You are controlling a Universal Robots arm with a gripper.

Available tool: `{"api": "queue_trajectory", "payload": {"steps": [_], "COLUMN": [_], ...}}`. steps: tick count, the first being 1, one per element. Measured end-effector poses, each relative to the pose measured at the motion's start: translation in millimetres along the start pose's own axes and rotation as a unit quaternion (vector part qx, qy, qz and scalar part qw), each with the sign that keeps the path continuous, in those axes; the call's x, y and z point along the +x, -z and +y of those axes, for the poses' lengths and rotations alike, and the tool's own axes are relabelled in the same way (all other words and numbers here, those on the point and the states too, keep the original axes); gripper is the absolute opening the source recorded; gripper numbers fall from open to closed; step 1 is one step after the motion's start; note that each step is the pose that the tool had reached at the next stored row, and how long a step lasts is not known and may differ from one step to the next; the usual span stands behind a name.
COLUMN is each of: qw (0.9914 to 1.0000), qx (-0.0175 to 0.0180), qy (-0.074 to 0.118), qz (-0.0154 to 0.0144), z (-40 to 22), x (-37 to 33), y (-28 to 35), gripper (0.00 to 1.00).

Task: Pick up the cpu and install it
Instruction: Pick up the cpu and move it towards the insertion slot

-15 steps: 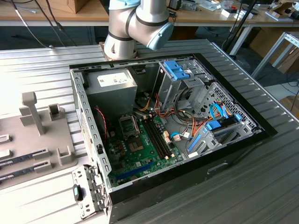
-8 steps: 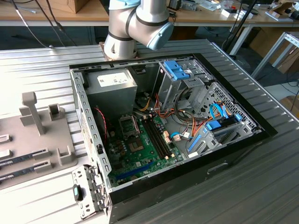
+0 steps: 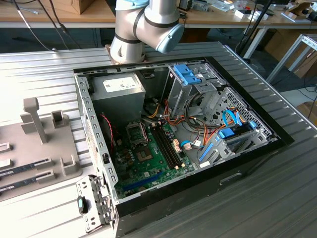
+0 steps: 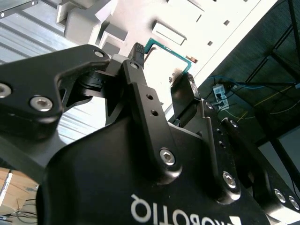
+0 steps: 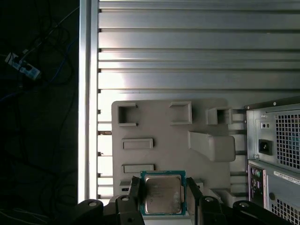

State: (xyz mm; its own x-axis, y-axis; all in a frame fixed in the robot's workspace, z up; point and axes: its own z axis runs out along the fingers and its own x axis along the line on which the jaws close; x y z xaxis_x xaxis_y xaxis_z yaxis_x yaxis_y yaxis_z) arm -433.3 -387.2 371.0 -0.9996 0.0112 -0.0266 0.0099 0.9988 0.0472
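- Where's the cpu [image 5: 162, 194]?
- In the first wrist view the gripper [image 5: 163, 190] is clamped on its edges, metal top showing, over the grey holder tray [image 5: 164, 126].
- So it's picked up?
- It looks so. Installing remains. In the exterior view the socket [image 3: 136, 133], mid-frame inside the open computer case [image 3: 208, 191], appears unfilled.

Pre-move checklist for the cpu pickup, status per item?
1. The cpu sits between the tool's fingers, both against its edges: ok.
2. The cpu is square to the fingers, not skewed: ok.
3. The cpu is lifted clear of the grey tray: ok.
4. The socket on the motherboard is open and empty: ok.
5. The case side is open, and the loose cables lie apart from the socket: ok.
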Motion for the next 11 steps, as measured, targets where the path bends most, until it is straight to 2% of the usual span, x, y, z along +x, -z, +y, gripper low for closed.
{"api": "queue_trajectory", "payload": {"steps": [11], "qw": [1.0], "qx": [0.0], "qy": [0.0], "qz": [0.0], "z": [0.0], "x": [-3.7], "y": [-0.1], "gripper": [0.47]}}
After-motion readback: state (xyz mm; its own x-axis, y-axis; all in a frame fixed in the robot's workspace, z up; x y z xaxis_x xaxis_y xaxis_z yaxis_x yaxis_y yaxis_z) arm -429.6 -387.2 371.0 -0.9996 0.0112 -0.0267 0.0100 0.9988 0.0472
